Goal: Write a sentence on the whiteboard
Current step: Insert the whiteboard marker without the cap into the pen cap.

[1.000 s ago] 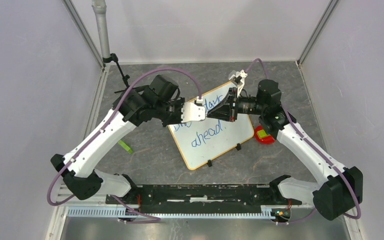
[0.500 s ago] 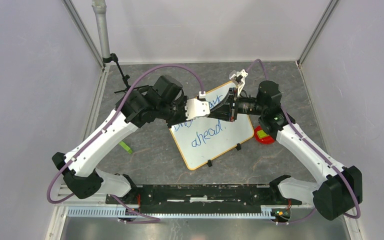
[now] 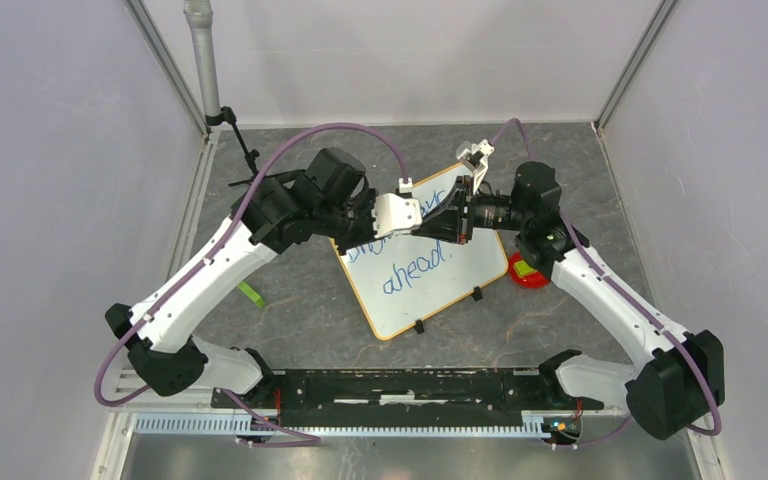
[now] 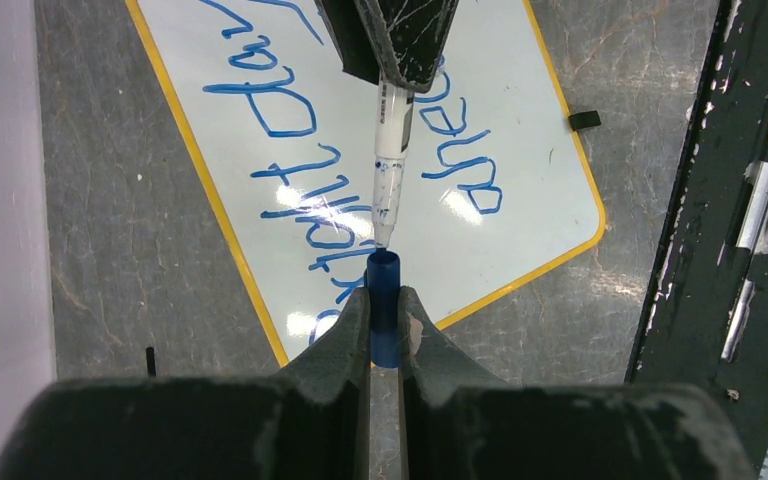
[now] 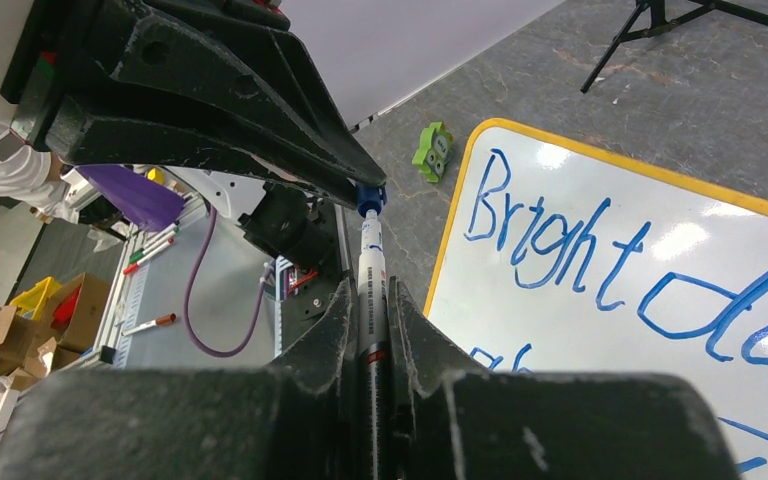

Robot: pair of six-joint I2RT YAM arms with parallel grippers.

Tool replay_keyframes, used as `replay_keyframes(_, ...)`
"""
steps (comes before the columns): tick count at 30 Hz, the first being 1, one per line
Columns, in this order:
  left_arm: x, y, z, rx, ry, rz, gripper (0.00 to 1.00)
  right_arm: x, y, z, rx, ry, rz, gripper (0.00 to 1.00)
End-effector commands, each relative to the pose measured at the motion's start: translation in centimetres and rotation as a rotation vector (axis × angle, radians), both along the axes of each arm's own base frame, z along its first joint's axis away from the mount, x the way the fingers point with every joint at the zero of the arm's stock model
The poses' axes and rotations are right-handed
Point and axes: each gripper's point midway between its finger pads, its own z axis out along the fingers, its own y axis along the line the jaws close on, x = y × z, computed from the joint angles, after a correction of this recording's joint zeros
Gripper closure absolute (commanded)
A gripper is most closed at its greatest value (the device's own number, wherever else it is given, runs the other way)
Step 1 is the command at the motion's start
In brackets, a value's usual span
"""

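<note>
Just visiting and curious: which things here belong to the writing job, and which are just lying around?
In the job: whiteboard, blue sentence, marker in right gripper, blue cap in left gripper.
Lying about: green piece, red-and-yellow object beside the board, black stand.

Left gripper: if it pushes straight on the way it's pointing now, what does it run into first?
The marker tip. The left gripper, shut on the blue cap, points along the marker held by the right gripper; cap and tip look nearly touching, though depth is unclear.
</note>
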Motion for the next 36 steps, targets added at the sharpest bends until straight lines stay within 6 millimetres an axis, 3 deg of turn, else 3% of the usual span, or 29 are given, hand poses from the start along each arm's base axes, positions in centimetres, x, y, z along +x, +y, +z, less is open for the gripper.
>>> replay_keyframes(1,-0.2,-1.3,1.9,-0.080,-0.001,0.001,0.98,0.1,0.4,0.6,0.005,-0.036,0.008,1.00)
replay_keyframes(13,-0.5,-3.3,1.6,-0.082,0.029,-0.012,0.98,0.8,1.0,-0.1,-0.038,-0.059,-0.016,1.00)
replay_keyframes(20,1.6,-5.5,2.3,-0.109,-0.036,0.050,0.98,1.0,1.3,-1.5,-0.010,-0.049,-0.023,1.00)
replay_keyframes(27,2.0,-8.4,3.2,-0.085,-0.121,-0.005,0.97,0.4,1.6,-2.6,0.071,-0.045,0.012,1.00)
replay_keyframes(31,2.3,-8.4,3.9,-0.073,-0.148,-0.008,0.89,0.7,1.4,-3.1,0.063,-0.051,0.000,1.00)
replay_keyframes(36,1.6,-7.0,5.1,-0.088,-0.147,0.005,0.56,1.7,0.4,-2.6,0.078,-0.062,-0.042,1.00)
